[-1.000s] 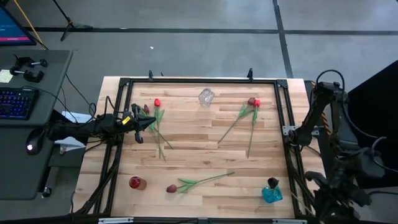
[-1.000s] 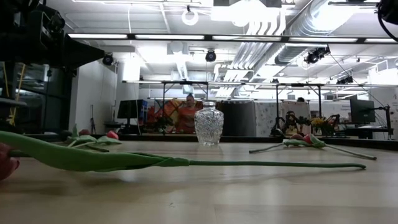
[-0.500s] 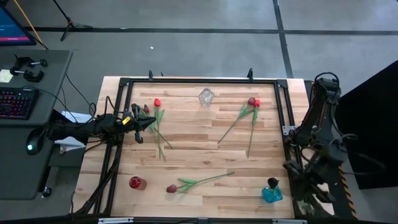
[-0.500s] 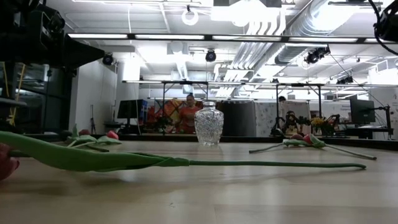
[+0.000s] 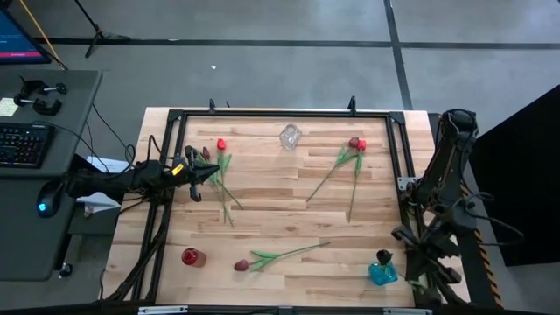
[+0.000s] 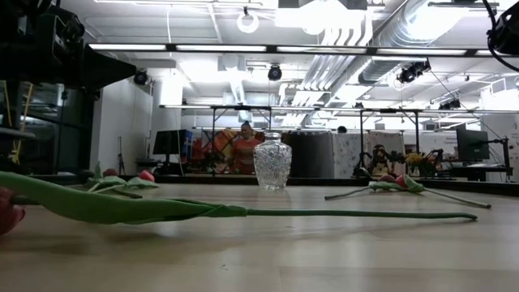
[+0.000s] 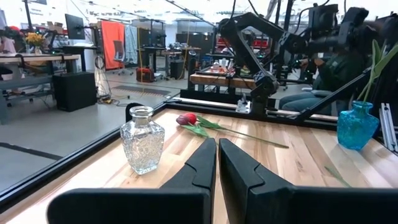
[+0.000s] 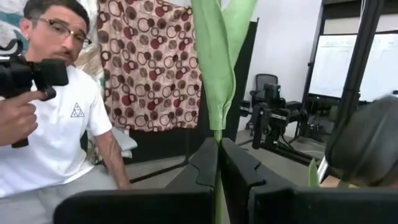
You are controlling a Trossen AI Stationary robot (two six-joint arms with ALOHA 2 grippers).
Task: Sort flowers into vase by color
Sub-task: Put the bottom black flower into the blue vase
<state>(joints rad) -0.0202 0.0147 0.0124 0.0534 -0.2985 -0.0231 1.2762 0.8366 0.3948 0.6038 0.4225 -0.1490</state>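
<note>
Several flowers lie flat on the table: a red and a dark one [image 5: 219, 149] at the left, a pair [image 5: 356, 143] at the far right, and one [image 5: 280, 255] near the front edge. A clear glass vase [image 5: 290, 136] stands at the far edge, a red vase [image 5: 191, 257] near left, and a blue vase [image 5: 382, 273] near right with a dark flower head on top. My left gripper [image 5: 213, 175] hangs shut and empty beside the left flowers. My right gripper [image 5: 422, 276], just off the near right corner by the blue vase, is shut on a flower's green stem. My right gripper pinches a flower's thin green stem [image 8: 217, 135] between its two fingers, just under a long leaf [image 8: 214, 62]. The fingers lie about level and across the stem. The stem stands upright, the leaf rising above the fingers. The part below is partly hidden by the gripper.
A black frame [image 5: 280, 114] runs round the table's edges. A person [image 8: 56, 124] holding a dark device stands beyond the table in the right wrist view. A blurred dark round shape [image 8: 367, 146] is close beside the right fingers. Bare wood lies mid-table between the flowers.
My right arm has swung in from beyond the table's right edge toward the near right corner and the blue vase. It has come down and its wrist has rolled. Its fingers have stayed shut. The flowers and vases on the table have not moved.
</note>
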